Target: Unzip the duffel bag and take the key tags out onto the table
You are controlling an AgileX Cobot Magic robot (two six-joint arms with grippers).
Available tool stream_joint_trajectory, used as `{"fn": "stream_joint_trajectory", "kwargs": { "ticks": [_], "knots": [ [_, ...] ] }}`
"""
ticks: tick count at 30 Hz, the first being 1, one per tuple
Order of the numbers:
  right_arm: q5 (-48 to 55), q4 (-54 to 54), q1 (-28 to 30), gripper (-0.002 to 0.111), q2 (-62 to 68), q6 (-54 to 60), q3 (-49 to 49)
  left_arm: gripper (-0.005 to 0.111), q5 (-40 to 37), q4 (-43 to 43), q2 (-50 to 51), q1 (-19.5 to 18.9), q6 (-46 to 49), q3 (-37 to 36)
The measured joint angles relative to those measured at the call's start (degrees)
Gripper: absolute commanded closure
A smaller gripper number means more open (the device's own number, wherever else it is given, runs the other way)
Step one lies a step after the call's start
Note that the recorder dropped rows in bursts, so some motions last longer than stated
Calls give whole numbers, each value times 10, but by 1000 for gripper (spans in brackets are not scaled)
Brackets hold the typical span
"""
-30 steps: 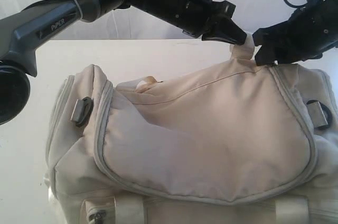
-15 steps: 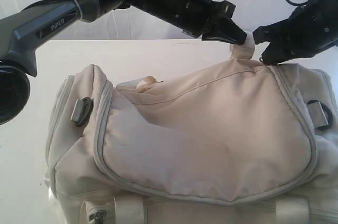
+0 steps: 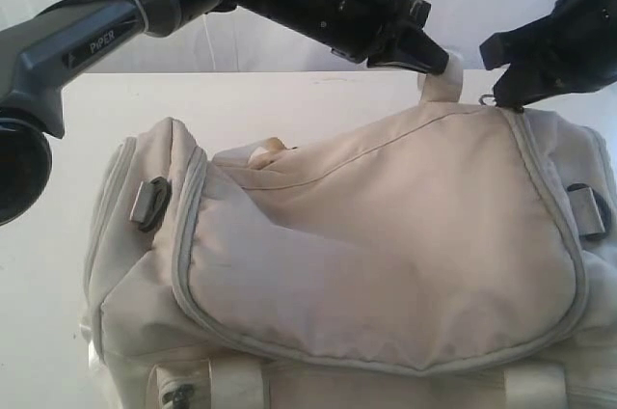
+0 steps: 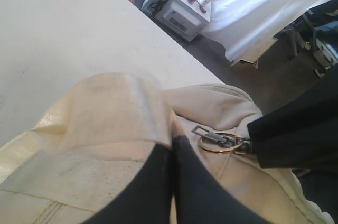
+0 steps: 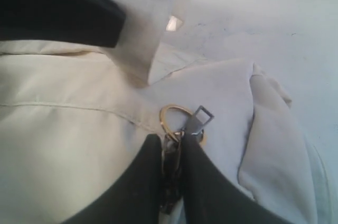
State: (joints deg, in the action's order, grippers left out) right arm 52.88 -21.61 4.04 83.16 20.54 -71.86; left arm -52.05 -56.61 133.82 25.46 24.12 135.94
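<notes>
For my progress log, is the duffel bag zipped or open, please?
Apparently zipped: duffel bag shows no lining; right gripper pinches its zipper pull.

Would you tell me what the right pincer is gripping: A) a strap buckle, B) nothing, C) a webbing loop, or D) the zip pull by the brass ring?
D: the right wrist view shows the right pincer closed on the zip pull beside the brass ring on the bag.
</notes>
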Motion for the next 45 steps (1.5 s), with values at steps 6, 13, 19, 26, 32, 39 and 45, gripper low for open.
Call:
{"fn": "stream_joint_trajectory", "kwargs": {
  "ticks": [6,13,19,26,32,39,45],
  "knots": [
    [21,3,0,108,-18,-8,7,107,7,24,0,0,-22,1],
    [19,5,0,108,-56,-10,48,107,9,28,0,0,-28,3],
    [20,6,0,108,-102,-13,81,107,9,41,-1,0,-34,3],
    [24,12,0,108,-161,-24,129,107,10,56,-1,0,-43,3],
    [35,13,0,108,-219,-36,165,107,10,57,-1,0,-45,3],
    [45,14,0,108,-282,-49,211,107,18,73,-1,0,-58,3],
    [54,14,0,108,-329,-59,249,107,18,81,-1,2,-60,3]
  ]
}}
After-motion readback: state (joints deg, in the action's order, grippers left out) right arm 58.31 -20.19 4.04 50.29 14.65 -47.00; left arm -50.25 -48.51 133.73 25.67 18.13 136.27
